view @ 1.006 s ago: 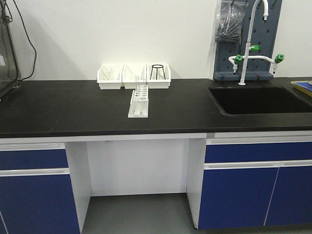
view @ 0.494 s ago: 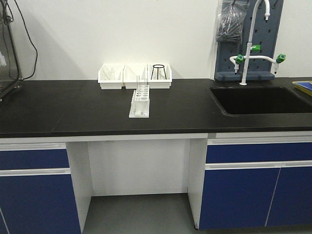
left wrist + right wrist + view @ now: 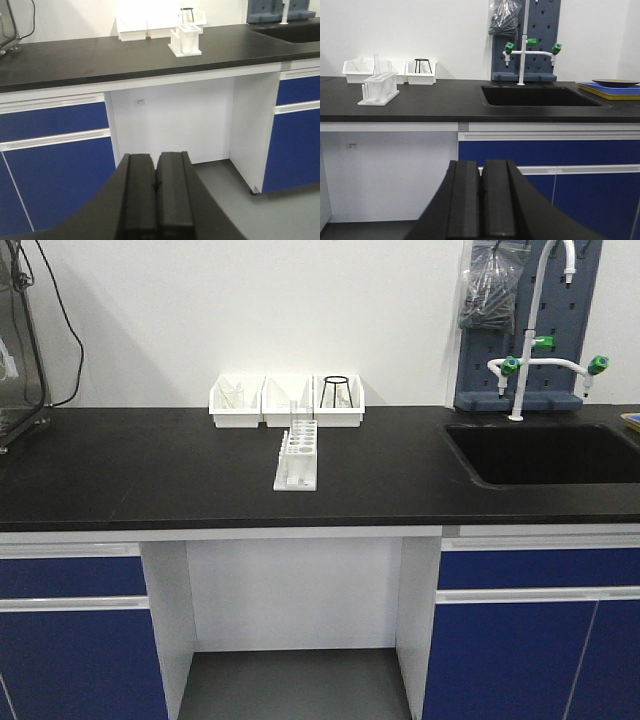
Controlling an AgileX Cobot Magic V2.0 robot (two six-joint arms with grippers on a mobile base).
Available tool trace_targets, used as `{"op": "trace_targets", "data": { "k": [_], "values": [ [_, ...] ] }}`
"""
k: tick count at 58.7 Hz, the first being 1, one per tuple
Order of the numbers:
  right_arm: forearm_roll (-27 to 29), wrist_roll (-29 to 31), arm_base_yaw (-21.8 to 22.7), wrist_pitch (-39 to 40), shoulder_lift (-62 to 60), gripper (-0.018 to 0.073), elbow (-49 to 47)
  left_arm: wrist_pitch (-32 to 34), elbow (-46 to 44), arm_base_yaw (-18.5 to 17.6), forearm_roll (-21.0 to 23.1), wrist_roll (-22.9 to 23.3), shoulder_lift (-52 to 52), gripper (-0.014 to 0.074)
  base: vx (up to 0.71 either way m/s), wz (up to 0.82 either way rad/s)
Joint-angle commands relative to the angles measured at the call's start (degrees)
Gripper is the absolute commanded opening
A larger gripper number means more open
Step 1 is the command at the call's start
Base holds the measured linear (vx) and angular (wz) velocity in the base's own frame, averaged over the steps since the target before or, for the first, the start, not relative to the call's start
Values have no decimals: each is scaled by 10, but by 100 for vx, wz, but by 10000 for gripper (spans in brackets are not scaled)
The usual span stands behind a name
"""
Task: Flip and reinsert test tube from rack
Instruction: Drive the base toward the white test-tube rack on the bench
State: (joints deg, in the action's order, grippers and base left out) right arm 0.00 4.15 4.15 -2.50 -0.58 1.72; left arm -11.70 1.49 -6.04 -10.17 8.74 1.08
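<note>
The white rack [image 3: 297, 456] lies end-on in the middle of the black counter [image 3: 150, 470]. It shows far off in the left wrist view [image 3: 185, 40] and the right wrist view [image 3: 379, 90]. A clear glass test tube [image 3: 376, 63] stands upright at the rack's far end, faint in the front view [image 3: 296, 414]; I cannot tell which tube is the wider. My left gripper [image 3: 156, 161] is shut and empty, low in front of the cabinets. My right gripper [image 3: 481, 169] is shut and empty too. Both are well short of the counter.
Three white bins [image 3: 287, 400] stand behind the rack by the wall, one with a black wire stand. A black sink [image 3: 545, 452] and a white tap [image 3: 525, 365] are at the right. Blue cabinets [image 3: 70, 640] flank an open knee space [image 3: 290, 600].
The whole counter has shifted right and slightly down in the front view and looks a little nearer. Nothing on the counter has moved relative to the rest.
</note>
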Motion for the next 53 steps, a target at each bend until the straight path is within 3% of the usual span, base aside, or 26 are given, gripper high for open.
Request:
{"op": "trace_targets", "data": {
  "k": [1,53],
  "values": [
    [0,3,4,44,-8,-11,1,47,-2,0,3,6,5,-7,24,8],
    [0,3,4,44,-8,-11,1,47,-2,0,3,6,5,-7,40,2]
  ]
}}
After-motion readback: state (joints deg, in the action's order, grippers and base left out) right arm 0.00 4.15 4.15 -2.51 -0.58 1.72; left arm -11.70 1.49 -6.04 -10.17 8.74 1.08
